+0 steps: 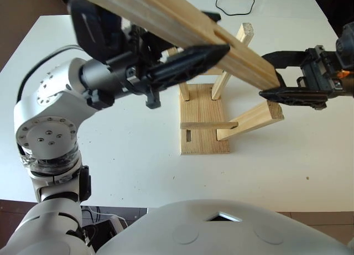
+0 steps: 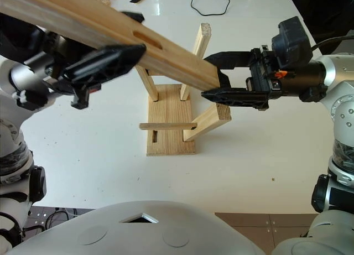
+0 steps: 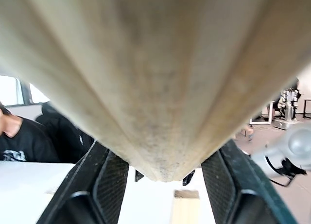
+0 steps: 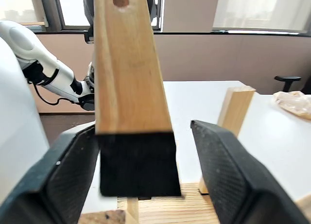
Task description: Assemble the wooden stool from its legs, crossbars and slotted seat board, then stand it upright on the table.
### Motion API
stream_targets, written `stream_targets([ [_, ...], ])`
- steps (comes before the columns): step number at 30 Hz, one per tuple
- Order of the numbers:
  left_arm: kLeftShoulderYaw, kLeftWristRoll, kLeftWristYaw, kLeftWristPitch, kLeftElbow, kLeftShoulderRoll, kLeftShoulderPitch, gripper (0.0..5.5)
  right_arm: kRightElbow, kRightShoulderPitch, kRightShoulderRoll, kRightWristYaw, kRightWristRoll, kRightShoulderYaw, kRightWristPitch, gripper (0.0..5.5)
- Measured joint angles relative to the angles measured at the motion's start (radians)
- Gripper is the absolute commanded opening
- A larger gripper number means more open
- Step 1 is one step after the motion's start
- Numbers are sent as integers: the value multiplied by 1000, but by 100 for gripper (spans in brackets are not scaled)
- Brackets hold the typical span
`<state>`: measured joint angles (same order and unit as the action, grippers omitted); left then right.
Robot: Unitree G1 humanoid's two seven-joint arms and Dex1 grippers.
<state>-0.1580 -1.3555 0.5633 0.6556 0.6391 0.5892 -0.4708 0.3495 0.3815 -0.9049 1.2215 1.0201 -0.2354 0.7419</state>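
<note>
One white table (image 1: pixel 110 150) fills most of the head views. Four legs can be counted, and the largest in the picture is the held leg (image 1: pixel 166 17). It is a long pale bar running from the upper left of the frame down to the right of centre, with an oval slot cut in its side.

The left gripper (image 1: pixel 220 34) pinches this bar about midway along, one black finger pressed to each side. The bar's lower end sits between the fingers of the right gripper (image 1: pixel 262 75), at the right of the frame. That gripper is spread, and in the right wrist view one pad stands apart from the wood.

One seat board (image 1: pixel 202 141) lies flat on the table at centre frame, below the held bar. It is near both grippers but apart from them, and a small slot shows near its left edge.

Three other legs rise from the board:
- the short leg (image 1: pixel 185 92) stands near upright at the far end
- the tilted leg (image 1: pixel 229 61) is also at the far end and leans toward the upper right
- the low leg (image 1: pixel 251 119) slants out past the board's right edge, just under the right gripper

One crossbar (image 1: pixel 207 124) runs level across the board to the low leg. Whether its ends sit in slots cannot be told.

One black cable (image 1: pixel 235 3) loops at the top of the frame.
</note>
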Motion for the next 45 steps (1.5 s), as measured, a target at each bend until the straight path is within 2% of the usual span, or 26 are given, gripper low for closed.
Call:
stream_targets([
  [6, -65, -2, 9, 8, -46, 76, -45, 205, 0, -14, 5, -44, 1, -32, 0, 326],
  [10, -216, 19, 131, 63, -98, 262, 30, 205, 10, -86, 2, -61, -2, -87, -3, 326],
  [12, -257, 40, 204, 77, -109, 318, 88, 205, 24, -129, 3, -80, -3, -116, -5, 326],
  [19, -276, 292, 331, -28, -142, 331, 279, 205, -8, -187, 17, -111, -49, -146, -47, 326],
  [26, -223, 449, 472, -111, -128, 300, 504, 205, -123, -217, 17, -94, -125, -152, -90, 326],
  [31, -145, 538, 471, -192, -75, 245, 563, 205, -136, -219, 17, -90, -167, -124, -114, 326],
  [37, -34, 669, 533, -301, -129, 207, 627, 205, -157, -229, 18, -76, -240, -75, -148, 326],
  [45, 34, 708, 548, -368, -125, 178, 598, 205, -165, -229, 29, -69, -278, -38, -172, 326],
])
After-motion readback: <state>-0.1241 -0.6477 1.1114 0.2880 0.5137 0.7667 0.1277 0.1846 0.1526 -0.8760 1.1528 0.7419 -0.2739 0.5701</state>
